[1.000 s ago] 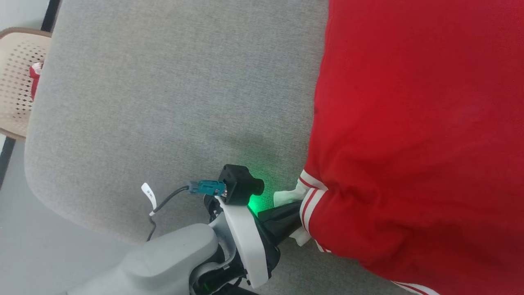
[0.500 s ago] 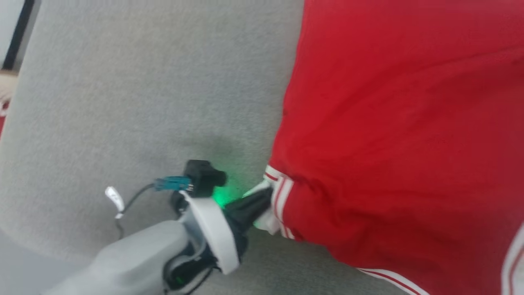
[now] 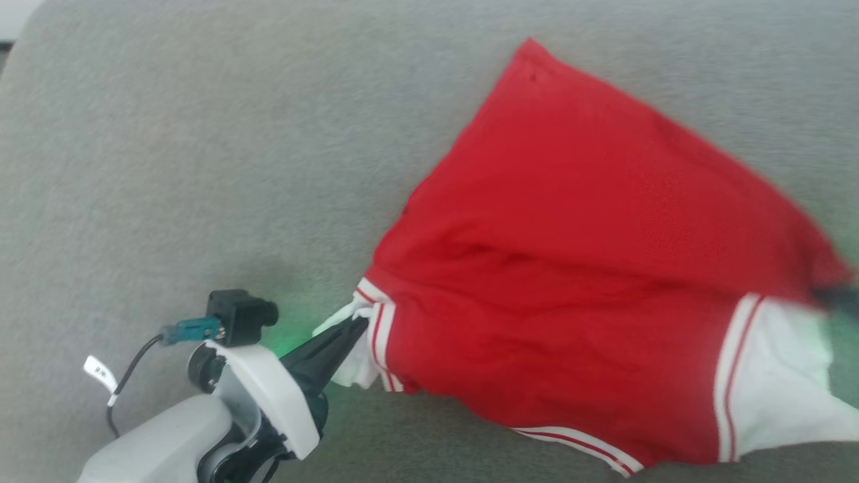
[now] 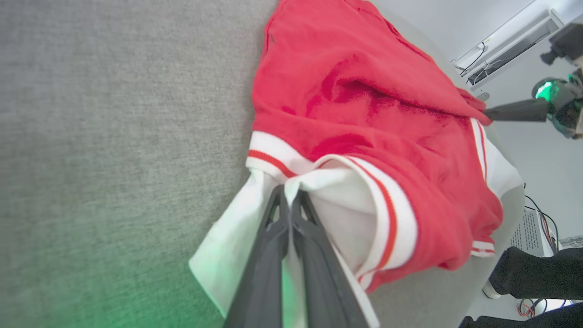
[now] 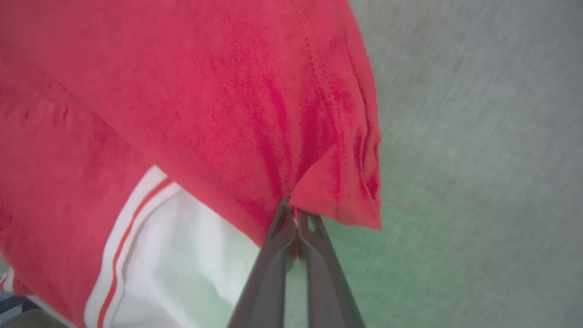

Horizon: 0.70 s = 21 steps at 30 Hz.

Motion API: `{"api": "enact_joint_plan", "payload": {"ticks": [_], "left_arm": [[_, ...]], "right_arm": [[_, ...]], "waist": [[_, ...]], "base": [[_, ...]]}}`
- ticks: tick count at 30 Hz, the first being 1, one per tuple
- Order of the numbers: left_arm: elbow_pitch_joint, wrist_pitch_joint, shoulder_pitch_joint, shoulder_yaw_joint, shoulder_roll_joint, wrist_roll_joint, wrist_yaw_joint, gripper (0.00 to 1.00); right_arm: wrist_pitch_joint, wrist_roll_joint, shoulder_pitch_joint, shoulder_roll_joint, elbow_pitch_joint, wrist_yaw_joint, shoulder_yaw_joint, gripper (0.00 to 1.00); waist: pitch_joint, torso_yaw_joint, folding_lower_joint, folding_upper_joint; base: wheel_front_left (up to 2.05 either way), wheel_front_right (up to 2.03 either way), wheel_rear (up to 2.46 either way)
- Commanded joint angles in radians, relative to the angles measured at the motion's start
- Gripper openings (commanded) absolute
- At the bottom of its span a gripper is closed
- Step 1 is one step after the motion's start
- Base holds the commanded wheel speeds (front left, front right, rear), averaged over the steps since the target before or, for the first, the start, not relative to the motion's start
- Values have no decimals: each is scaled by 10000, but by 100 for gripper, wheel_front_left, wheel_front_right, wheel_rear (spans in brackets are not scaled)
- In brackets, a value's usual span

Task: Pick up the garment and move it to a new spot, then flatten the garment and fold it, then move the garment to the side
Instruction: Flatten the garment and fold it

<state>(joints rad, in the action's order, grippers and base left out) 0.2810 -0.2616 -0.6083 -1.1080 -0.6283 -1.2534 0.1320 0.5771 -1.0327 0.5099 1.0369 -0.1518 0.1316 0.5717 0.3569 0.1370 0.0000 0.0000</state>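
The garment (image 3: 570, 268), a bright red T-shirt with white sleeve ends and stripe trim, is spread across the grey padded surface (image 3: 168, 168) between my two grippers. My left gripper (image 3: 359, 323) at the lower left is shut on the white end of one sleeve (image 4: 328, 196). The left wrist view shows its fingers pinched together on that cloth. My right gripper (image 3: 829, 295) is a dark blur at the right edge of the head view. In the right wrist view it (image 5: 295, 214) is shut on a folded red edge of the garment (image 5: 182, 91), above the other white sleeve end (image 5: 173, 255).
Bare grey surface stretches to the left and above the garment. In the left wrist view the surface's rounded edge (image 4: 514, 214) lies beyond the garment. Past that edge are a person's dark leg (image 4: 533, 278), floor cables and a white wall unit (image 4: 505, 45).
The head camera has shifted, so the beige basket has left the picture and more of the garment shows, with its top corner and second sleeve. My left gripper keeps its hold on the sleeve.
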Motion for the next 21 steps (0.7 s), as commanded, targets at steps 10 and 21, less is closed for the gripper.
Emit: {"api": "enact_joint_plan", "payload": {"ticks": [10, 21], "left_arm": [[320, -41, 1232, 1223, -51, 610, -29, 0], [363, -41, 1584, 1643, 33, 1077, -29, 0]], "right_arm": [[57, 746, -3813, -795, 1662, -18, -731, 0], [367, 1975, -4838, -1928, 2735, -15, -1781, 88]], "waist": [[-649, -987, 0, 0], [-679, -1270, 0, 0]], "base": [[0, 0, 0], [0, 0, 0]]}}
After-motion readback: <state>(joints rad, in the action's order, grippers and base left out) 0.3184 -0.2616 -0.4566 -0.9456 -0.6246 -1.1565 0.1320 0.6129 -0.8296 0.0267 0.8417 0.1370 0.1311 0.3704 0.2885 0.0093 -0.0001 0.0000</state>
